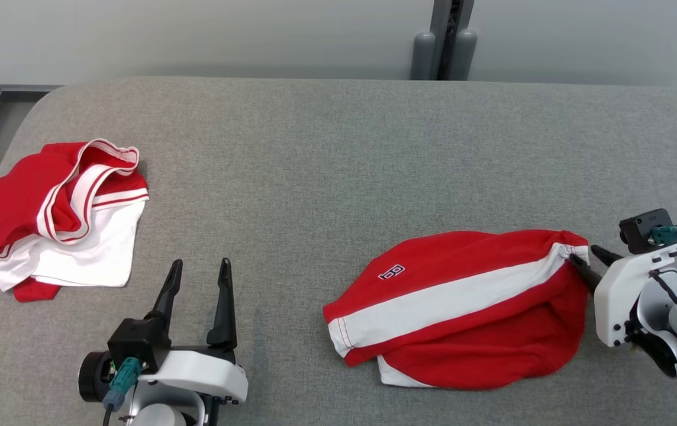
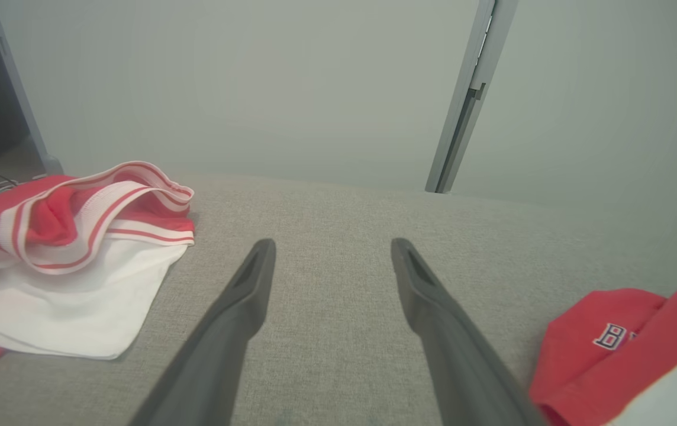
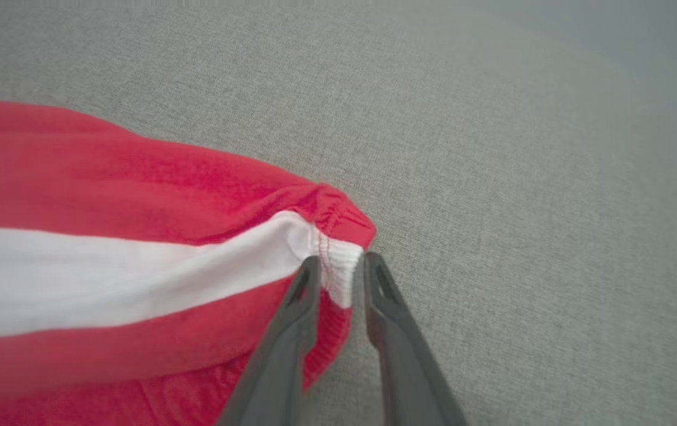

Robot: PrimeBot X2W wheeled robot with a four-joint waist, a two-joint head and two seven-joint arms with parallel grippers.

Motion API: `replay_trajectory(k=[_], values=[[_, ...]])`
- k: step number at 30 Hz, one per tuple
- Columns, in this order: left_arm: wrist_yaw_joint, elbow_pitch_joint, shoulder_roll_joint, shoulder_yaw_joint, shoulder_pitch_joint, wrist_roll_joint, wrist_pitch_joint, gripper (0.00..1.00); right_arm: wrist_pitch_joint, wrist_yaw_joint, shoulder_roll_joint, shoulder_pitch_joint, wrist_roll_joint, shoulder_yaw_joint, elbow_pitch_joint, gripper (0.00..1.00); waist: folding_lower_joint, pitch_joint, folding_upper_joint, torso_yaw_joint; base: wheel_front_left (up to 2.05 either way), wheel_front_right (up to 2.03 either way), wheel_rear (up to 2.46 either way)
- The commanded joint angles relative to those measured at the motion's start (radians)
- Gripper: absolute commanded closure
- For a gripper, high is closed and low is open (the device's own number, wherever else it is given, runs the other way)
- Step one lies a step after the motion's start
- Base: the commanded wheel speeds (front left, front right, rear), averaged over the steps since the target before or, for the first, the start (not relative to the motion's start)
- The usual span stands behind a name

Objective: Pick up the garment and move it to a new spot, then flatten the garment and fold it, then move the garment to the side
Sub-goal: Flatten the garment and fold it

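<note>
Right fingers (image 3: 291,331) flank the white hem corner of the garment (image 1: 463,296), narrow gap between them; can't tell if they bite. They're opening to let the corner go, I reckon. Rest lies on the table (image 1: 315,177) beyond the tips. Left fingers (image 2: 238,319) spread wide, empty, parked clear; second red-white pile (image 1: 48,207) off their left.

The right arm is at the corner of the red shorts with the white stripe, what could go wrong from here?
1. The jaws of the right gripper straddle only the bunched waistband corner of the shorts; such a thin bite could slip, or snag on withdrawal.
2. The shorts lie rumpled and doubled, so a one-corner pull would likely drag the heap rather than flatten it.
3. The left gripper hovers open, away from the shorts, giving no counter-hold.
</note>
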Motion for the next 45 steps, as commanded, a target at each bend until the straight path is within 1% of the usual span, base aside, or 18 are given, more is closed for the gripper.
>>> replay_trajectory(k=[1, 4, 7, 11, 16, 19, 21, 22, 26, 28, 30, 32, 36, 42, 45], values=[[-0.003, 0.0, 0.003, 0.005, -0.015, 0.004, 0.0, 0.0, -0.006, 0.0, -0.003, -0.008, 0.004, -0.001, 0.003, 0.0, 0.0, -0.005, 0.0, -0.003, 0.0, 0.0, 0.0], [0.001, -0.001, 0.004, 0.006, -0.007, 0.002, 0.0, 0.0, -0.022, 0.0, 0.004, -0.007, 0.026, 0.006, -0.004, 0.0, 0.0, -0.023, 0.0, -0.014, 0.0, 0.0, 0.0], [0.005, -0.002, 0.004, 0.007, 0.005, 0.0, 0.0, 0.0, -0.041, 0.0, -0.005, -0.008, 0.037, 0.018, -0.021, 0.0, 0.0, -0.048, 0.0, -0.027, 0.0, 0.0, 0.0], [0.009, -0.008, 0.004, 0.009, 0.027, 0.012, 0.0, 0.0, -0.103, 0.0, -0.014, -0.005, 0.053, 0.004, -0.061, 0.0, 0.0, -0.085, 0.0, -0.045, 0.0, 0.0, 0.0], [0.018, -0.024, 0.003, 0.013, 0.044, 0.013, 0.0, 0.0, -0.269, 0.0, -0.02, 0.022, 0.032, -0.077, -0.129, 0.0, 0.0, -0.114, 0.0, -0.06, 0.0, 0.0, 0.0], [0.02, -0.034, 0.004, 0.015, 0.054, 0.015, 0.0, 0.0, -0.307, 0.0, -0.007, 0.061, -0.019, -0.181, -0.185, 0.0, 0.0, -0.118, 0.0, -0.065, 0.0, 0.0, 0.0], [0.021, -0.039, 0.003, 0.015, 0.06, 0.017, 0.0, 0.0, -0.311, 0.0, 0.021, 0.108, -0.08, -0.316, -0.259, 0.0, 0.0, -0.116, 0.0, -0.067, 0.0, 0.0, 0.0], [0.021, -0.04, 0.004, 0.014, 0.063, 0.018, 0.0, 0.0, -0.31, 0.0, 0.045, 0.155, -0.114, -0.391, -0.296, 0.0, 0.0, -0.114, 0.0, -0.067, 0.0, 0.0, 0.0], [0.015, -0.034, 0.003, 0.003, 0.068, 0.008, 0.0, 0.0, -0.308, 0.0, 0.175, 0.348, -0.268, -0.684, -0.443, 0.0, 0.0, -0.112, 0.0, -0.062, 0.0, 0.0, 0.0], [0.013, -0.03, 0.003, -0.003, 0.074, 0.003, 0.0, 0.0, -0.308, 0.0, 0.25, 0.431, -0.338, -0.784, -0.5, 0.0, 0.0, -0.112, 0.0, -0.058, 0.0, 0.0, 0.0], [0.012, -0.027, 0.004, -0.008, 0.078, 0.002, 0.0, 0.0, -0.308, 0.0, 0.311, 0.49, -0.392, -0.852, -0.551, 0.0, 0.0, -0.113, 0.0, -0.055, 0.0, 0.0, 0.0], [0.013, -0.026, 0.003, -0.013, 0.08, 0.002, 0.0, 0.0, -0.308, 0.0, 0.352, 0.524, -0.435, -0.889, -0.593, 0.0, 0.0, -0.113, 0.0, -0.055, 0.0, 0.0, 0.0], [0.012, -0.023, 0.004, -0.02, 0.079, 0.003, 0.0, 0.0, -0.308, 0.0, 0.396, 0.567, -0.486, -0.916, -0.636, 0.0, 0.0, -0.117, 0.0, -0.055, 0.0, 0.0, 0.0], [0.025, -0.033, 0.003, -0.02, 0.08, -0.002, 0.0, 0.0, -0.308, 0.0, 0.413, 0.589, -0.505, -0.926, -0.655, 0.0, 0.0, -0.123, 0.0, -0.053, 0.0, 0.0, 0.0], [0.03, -0.041, 0.004, -0.02, 0.084, -0.001, 0.0, 0.0, -0.308, 0.0, 0.41, 0.597, -0.509, -0.907, -0.663, 0.0, 0.0, -0.128, 0.0, -0.052, 0.0, 0.0, 0.0]])
